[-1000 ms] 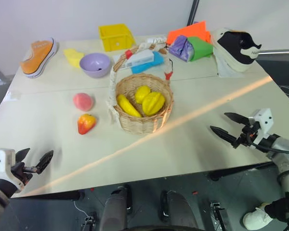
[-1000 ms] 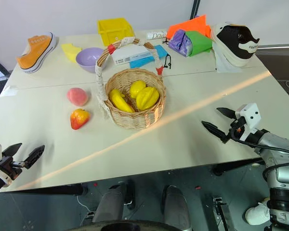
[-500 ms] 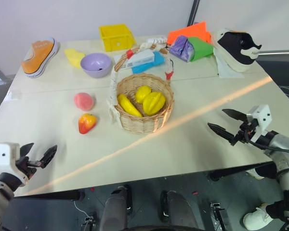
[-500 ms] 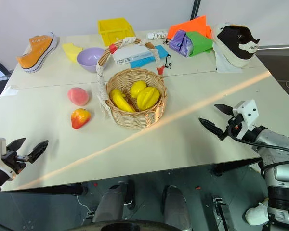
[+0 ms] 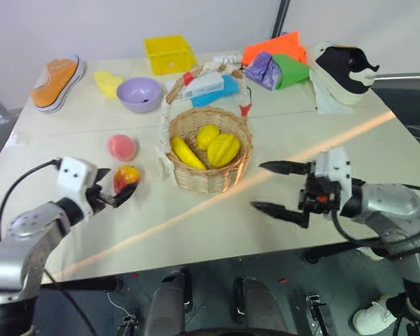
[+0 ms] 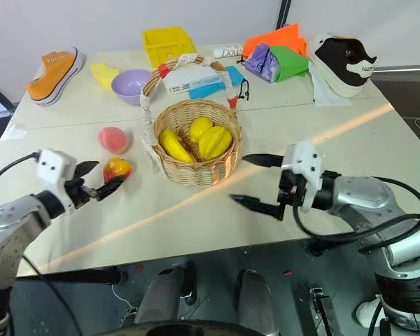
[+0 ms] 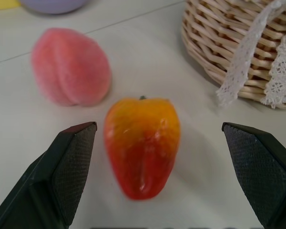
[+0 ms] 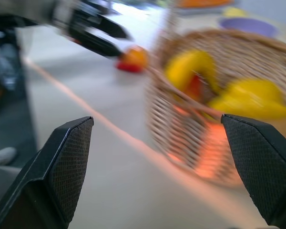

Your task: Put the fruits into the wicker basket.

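Observation:
A round pink peach [image 5: 121, 147] and a smaller red-orange mango [image 5: 126, 176] lie on the table just left of the wicker basket [image 5: 208, 178]. The basket has a tall wrapped handle and holds yellow fruit. My left gripper [image 5: 115, 185] is open and low over the table, right in front of the mango [image 7: 142, 145], with one finger on each side and no contact. The peach [image 7: 69, 67] lies just beyond. My right gripper [image 5: 259, 185] hangs open and empty to the right of the basket [image 8: 181, 119], pointing left at it.
At the back of the table are an orange sneaker [image 5: 56, 82], a lilac bowl [image 5: 138, 93], a yellow bin [image 5: 169, 53], flat boxes [image 5: 203, 85], orange, green and purple items [image 5: 276, 63] and a black-and-white shoe [image 5: 344, 70]. A banana and starfruit [image 5: 222, 148] lie in the basket.
My left gripper came forward and to the right from the table's near corner up to the mango. My right gripper swung left towards the basket and now points left. Both stayed open.

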`<state>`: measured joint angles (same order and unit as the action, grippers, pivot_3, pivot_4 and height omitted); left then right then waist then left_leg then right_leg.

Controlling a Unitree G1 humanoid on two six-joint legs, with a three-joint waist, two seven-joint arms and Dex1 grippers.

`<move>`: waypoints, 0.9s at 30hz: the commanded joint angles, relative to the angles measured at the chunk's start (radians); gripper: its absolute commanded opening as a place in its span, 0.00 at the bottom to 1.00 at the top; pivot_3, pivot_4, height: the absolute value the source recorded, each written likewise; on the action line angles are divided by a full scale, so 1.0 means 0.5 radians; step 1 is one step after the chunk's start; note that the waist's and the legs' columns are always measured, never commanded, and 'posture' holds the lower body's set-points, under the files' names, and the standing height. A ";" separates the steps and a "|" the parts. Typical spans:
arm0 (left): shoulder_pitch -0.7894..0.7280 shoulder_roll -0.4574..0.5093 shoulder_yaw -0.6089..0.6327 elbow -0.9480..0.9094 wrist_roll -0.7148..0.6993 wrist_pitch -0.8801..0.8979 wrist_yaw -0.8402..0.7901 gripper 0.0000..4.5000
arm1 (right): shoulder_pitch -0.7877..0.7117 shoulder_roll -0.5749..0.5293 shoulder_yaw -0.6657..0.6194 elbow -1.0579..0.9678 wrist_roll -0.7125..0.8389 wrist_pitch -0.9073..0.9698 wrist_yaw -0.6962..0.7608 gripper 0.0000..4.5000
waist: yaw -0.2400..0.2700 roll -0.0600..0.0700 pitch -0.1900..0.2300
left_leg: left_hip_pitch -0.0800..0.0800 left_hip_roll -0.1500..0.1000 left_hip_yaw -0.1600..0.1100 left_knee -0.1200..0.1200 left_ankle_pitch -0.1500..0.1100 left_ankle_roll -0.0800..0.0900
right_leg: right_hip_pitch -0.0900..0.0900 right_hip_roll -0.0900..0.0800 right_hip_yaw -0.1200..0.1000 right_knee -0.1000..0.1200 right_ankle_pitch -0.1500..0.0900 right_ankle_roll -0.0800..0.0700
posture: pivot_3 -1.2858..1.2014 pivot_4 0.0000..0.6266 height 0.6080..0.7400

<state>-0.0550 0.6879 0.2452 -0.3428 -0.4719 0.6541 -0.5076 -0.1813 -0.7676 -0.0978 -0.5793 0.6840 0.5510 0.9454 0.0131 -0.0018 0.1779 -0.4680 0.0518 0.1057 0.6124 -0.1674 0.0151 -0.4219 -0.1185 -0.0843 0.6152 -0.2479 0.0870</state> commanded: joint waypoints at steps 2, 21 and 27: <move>-0.133 0.007 -0.146 0.147 0.159 -0.019 0.024 1.00 | -0.041 0.063 0.080 -0.149 0.086 0.028 -0.055 1.00 | 0.000 -0.001 0.000 | 0.000 0.000 0.000 0.000 0.000 0.000 | 0.000 0.000 0.000 0.000 0.000 0.001 | 0.52 0.24 1.00; -0.125 -0.032 -0.057 0.226 0.241 -0.104 -0.016 0.51 | 0.036 0.088 0.184 -0.199 0.004 -0.050 -0.096 1.00 | -0.001 -0.002 -0.001 | 0.000 0.000 -0.001 0.005 0.000 0.001 | 0.002 0.000 -0.001 0.004 0.002 0.003 | 0.52 0.24 1.00; 0.117 0.063 0.314 -0.204 -0.135 0.004 -0.270 0.51 | -0.004 0.066 0.153 -0.175 0.005 -0.046 -0.089 1.00 | -0.004 -0.004 -0.001 | 0.000 0.001 -0.001 0.004 0.000 0.001 | 0.000 0.000 -0.001 0.005 0.002 0.003 | 0.52 0.24 1.00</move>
<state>0.0059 0.6951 0.3363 -0.3429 -0.4596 0.6425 -0.5964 -0.1671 -0.7269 0.0008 -0.6441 0.6804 0.5442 0.8971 0.0111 -0.0038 0.1775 -0.4681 0.0525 0.1053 0.6145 -0.1673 0.0154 -0.4221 -0.1185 -0.0847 0.6178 -0.2472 0.0882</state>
